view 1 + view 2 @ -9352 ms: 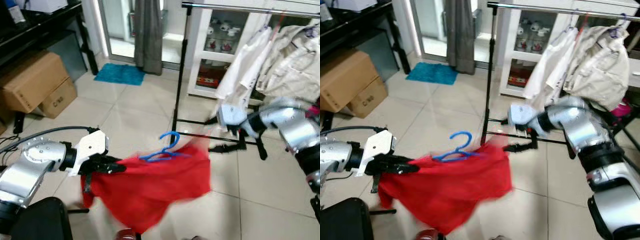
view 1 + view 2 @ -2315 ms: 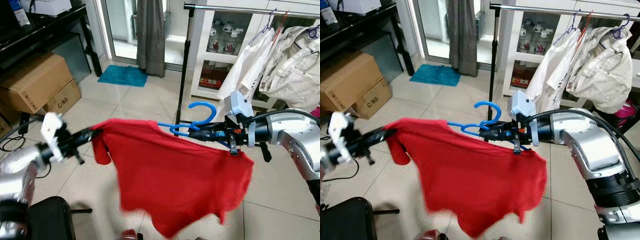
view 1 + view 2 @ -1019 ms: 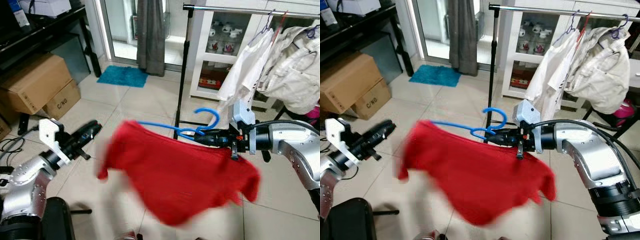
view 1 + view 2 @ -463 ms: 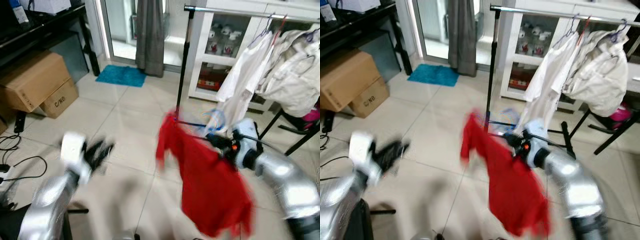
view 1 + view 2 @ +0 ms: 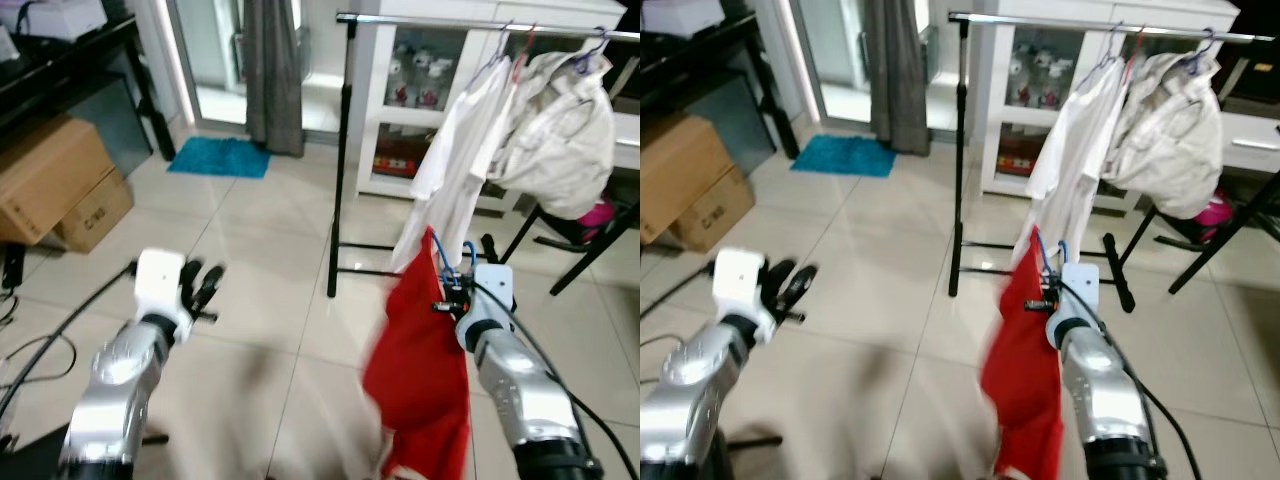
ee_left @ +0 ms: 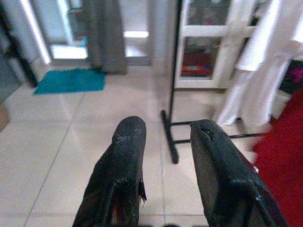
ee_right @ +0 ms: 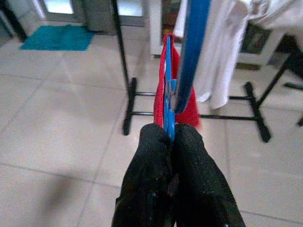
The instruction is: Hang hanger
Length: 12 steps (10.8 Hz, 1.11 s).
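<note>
Gripping the blue hanger (image 7: 182,71) between closed fingers, the right gripper (image 7: 170,137) holds it out ahead of the robot, below the garment rack (image 5: 340,150). The hanger rises straight out of the fingertips, and the red shirt (image 5: 420,370) on it drapes down to the left of the right arm. Off to the left, the left gripper (image 6: 163,137) hovers over the tiled floor, fingers apart and empty.
</note>
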Available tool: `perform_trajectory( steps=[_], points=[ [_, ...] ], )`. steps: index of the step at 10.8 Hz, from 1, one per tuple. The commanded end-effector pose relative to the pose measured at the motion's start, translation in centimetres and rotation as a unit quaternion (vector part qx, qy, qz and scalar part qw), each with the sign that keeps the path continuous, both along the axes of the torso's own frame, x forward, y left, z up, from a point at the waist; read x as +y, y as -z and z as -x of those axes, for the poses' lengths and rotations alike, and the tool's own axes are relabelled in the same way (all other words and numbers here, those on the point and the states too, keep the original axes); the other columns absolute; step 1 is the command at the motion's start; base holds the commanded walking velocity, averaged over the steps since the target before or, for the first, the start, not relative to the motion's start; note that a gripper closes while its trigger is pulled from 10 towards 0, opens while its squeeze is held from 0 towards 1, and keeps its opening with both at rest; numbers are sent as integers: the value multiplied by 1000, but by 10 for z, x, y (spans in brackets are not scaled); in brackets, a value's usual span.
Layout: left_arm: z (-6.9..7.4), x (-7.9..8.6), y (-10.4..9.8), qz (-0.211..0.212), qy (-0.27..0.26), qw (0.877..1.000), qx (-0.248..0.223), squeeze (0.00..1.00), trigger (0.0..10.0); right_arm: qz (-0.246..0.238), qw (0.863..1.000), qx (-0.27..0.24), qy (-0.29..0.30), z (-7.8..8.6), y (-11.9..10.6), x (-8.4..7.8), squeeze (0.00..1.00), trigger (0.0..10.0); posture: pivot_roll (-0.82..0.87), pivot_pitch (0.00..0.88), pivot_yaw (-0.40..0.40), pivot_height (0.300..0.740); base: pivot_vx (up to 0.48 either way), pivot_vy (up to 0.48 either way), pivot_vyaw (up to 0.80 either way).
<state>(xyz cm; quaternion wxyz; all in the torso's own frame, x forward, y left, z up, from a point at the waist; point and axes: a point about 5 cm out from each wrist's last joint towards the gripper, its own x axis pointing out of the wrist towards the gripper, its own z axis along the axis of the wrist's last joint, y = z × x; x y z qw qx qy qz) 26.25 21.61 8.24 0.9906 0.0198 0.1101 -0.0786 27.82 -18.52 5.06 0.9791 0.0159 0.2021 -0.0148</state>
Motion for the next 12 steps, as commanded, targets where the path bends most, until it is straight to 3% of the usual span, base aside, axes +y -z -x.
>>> perform_trajectory(
  steps=[1,3,5,7,10,12],
  points=[
    [0,1,5,-3,-18,1000,9,0,10000,-16,999,-36,2,-7,-9,4,0,10000,-5,0,-10,740,379,0,0],
    [-2,-10,7,11,6,1000,0,0,10000,-48,995,-83,27,-14,-20,12,0,10000,8,0,-17,740,403,0,0],
    [-5,-14,5,-16,12,1000,-17,0,10000,-65,994,-90,22,-14,-21,21,0,10000,3,0,-19,740,456,0,0],
    [-9,-23,7,-14,38,999,-13,0,10000,-66,993,-98,23,-15,-21,20,0,10000,-15,0,28,740,480,0,0],
    [-22,-20,-6,-18,36,999,-37,0,10000,-64,992,-107,27,-18,-25,22,0,10000,-22,0,35,740,480,0,0],
    [-24,-28,-5,-24,69,997,-39,0,10000,-57,991,-120,7,-18,-29,18,0,10000,-29,0,54,740,480,0,0]
  ],
)
